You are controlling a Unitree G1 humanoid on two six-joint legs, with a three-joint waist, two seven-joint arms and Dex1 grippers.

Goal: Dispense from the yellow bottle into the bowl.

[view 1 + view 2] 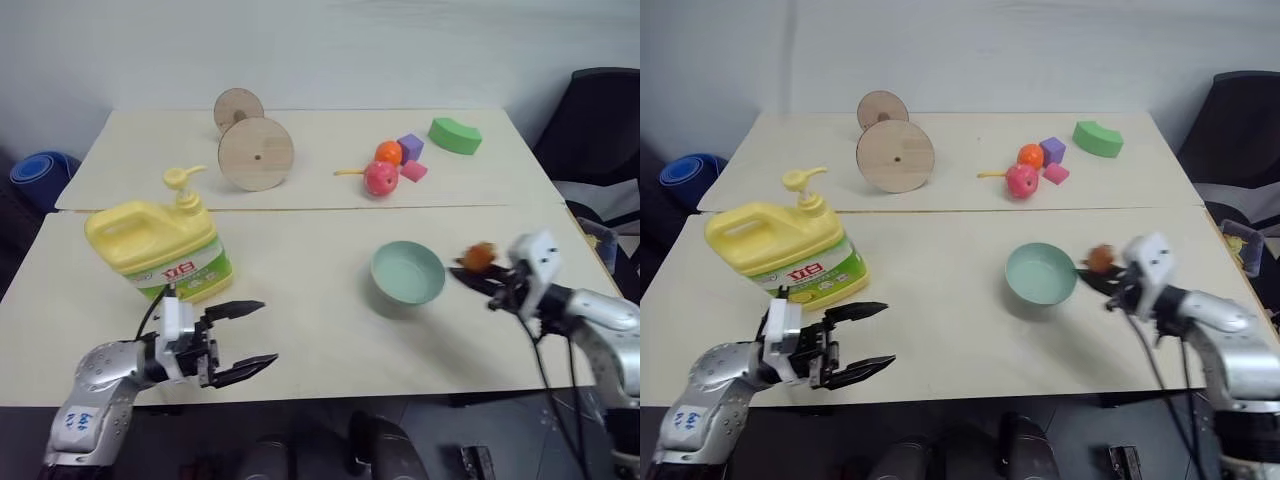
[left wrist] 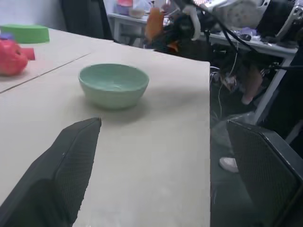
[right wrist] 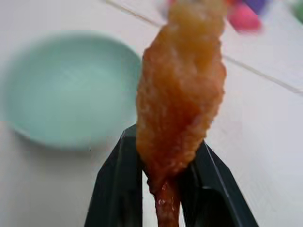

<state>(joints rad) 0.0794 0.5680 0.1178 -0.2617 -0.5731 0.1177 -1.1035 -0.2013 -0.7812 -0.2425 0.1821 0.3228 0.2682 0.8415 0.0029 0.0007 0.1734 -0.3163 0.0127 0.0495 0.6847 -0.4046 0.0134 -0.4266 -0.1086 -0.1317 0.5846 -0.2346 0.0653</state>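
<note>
my right gripper (image 3: 163, 184) pinched an orange-brown lump (image 3: 182, 94) i couldn't identify, just beside the bowl (image 1: 408, 272). my left gripper (image 1: 243, 340) hung spread near the yellow bottle (image 1: 160, 245).

Glossy plastic yellow bottle (image 1: 160, 246); smooth bowl (image 1: 408, 272)

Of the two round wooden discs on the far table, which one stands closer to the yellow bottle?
The larger wooden disc in front; the smaller disc stands behind it, farther from the yellow bottle.
</note>
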